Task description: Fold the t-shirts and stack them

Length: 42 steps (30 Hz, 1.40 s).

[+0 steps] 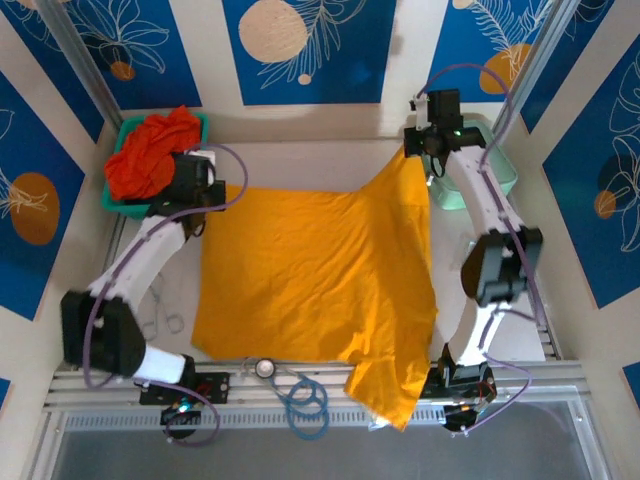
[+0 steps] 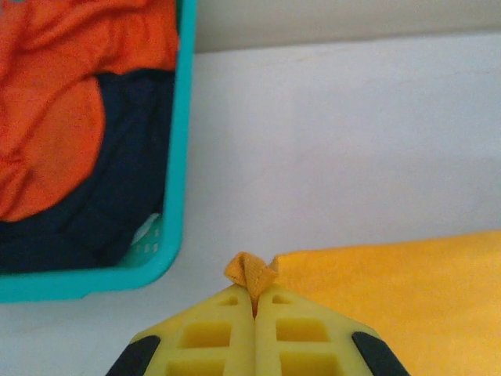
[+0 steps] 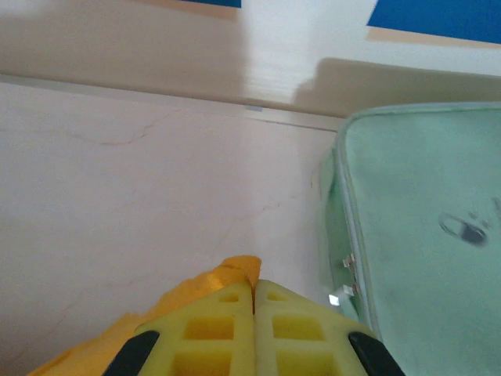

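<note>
Left gripper (image 2: 254, 301) and right gripper (image 3: 253, 288) of mine each pinch tight a far corner of the mustard-yellow t-shirt (image 1: 310, 270) spread across the table (image 1: 300, 165) (near corner overhanging), so I judge nothing folded yet, red-orange t-shirts (image 1: 150, 160) heaped in the teal tray (image 1: 113, 203).

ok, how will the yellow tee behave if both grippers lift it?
Likely floppy: the mustard-yellow t-shirt drapes from the right gripper and spills over the table edge. Probably light: the left gripper holds its corner by a small pinch.
</note>
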Tool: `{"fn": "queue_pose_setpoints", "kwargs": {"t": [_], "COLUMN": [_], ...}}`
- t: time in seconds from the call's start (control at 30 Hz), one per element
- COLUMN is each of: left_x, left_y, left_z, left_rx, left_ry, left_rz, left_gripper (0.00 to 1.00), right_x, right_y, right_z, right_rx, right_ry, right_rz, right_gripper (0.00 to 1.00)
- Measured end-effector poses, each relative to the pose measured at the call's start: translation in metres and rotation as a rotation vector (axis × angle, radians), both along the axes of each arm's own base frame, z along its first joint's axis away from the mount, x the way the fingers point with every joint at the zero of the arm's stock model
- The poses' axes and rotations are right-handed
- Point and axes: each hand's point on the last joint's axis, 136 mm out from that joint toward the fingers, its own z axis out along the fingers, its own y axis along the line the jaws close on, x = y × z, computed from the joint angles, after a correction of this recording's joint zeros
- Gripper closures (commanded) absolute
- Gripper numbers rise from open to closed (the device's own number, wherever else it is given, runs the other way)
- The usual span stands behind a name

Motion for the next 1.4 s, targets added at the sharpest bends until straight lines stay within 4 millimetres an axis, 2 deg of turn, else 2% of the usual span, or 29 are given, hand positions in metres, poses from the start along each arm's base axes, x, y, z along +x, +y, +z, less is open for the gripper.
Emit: {"fn": "queue_pose_setpoints", "kwargs": {"t": [0.1,0.23,0.33,0.43,0.5,0.6,0.7,0.83,0.97,1.2,1.3,1.4], "left_x": [0.039,0.095,0.124,0.140,0.146,0.150,0.150,0.151,0.152,0.150,0.142,0.134], "left_y": [-0.008,-0.017,-0.018,-0.018,-0.016,-0.010,-0.002,0.014,0.028,0.021,0.017,0.015], "left_z": [-0.036,-0.068,-0.084,-0.094,-0.098,-0.099,-0.100,-0.100,-0.101,-0.104,-0.106,-0.103], "left_rx": [0.014,0.021,0.021,0.021,0.021,0.023,0.024,0.022,0.009,-0.047,-0.066,-0.076], "left_ry": [0.039,0.049,0.050,0.051,0.053,0.052,0.056,0.057,0.062,0.073,0.075,0.071], "left_rz": [0.000,0.007,0.016,0.021,0.027,0.039,0.053,0.080,0.094,0.041,0.022,0.011], "left_gripper": [1.00,1.00,1.00,1.00,1.00,1.00,1.00,1.00,1.00,1.00,1.00,1.00], "right_x": [0.050,0.107,0.131,0.139,0.136,0.135,0.124,0.096,0.062,0.014,0.000,-0.013], "right_y": [-0.003,-0.011,-0.016,-0.019,-0.020,-0.020,-0.017,-0.015,-0.013,-0.014,-0.015,-0.015], "right_z": [-0.026,-0.057,-0.077,-0.092,-0.098,-0.097,-0.101,-0.103,-0.088,-0.052,-0.049,-0.057], "right_rx": [-0.004,-0.011,-0.012,-0.016,-0.016,-0.009,0.010,0.040,0.069,0.125,0.150,0.174], "right_ry": [-0.008,-0.026,-0.032,-0.021,0.001,0.004,0.039,0.096,0.104,0.038,0.028,0.045], "right_rz": [0.005,-0.002,-0.011,-0.014,-0.016,-0.015,-0.010,-0.009,-0.010,-0.028,-0.037,-0.051], "right_gripper": [1.00,1.00,1.00,1.00,1.00,1.00,1.00,1.00,1.00,1.00,1.00,1.00]}}
